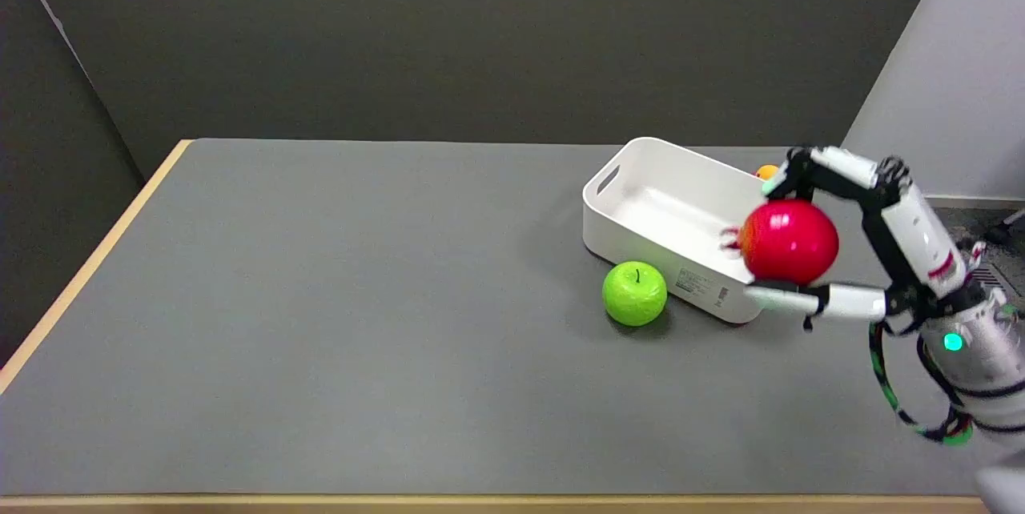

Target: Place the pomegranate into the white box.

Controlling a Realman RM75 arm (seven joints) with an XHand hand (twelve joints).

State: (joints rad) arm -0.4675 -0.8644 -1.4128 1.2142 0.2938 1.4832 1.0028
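**Pomegranate held short of the box's near end**

The pomegranate (789,242), round, glossy and probably slippery, hangs short of the white box (641,186), its crown pointing left. The right hand (865,258) pinches it top and bottom between its fingers (789,299); such a rigid-looking ball suits an across-the-middle grip. A green apple (634,293) sits on the desk (320,298) beside the box.

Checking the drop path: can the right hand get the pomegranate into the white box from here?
Probably yes. The right hand holds the pomegranate short of the white box's near-right end, the box is open-topped and looks empty, and the green apple sits outside its front wall.
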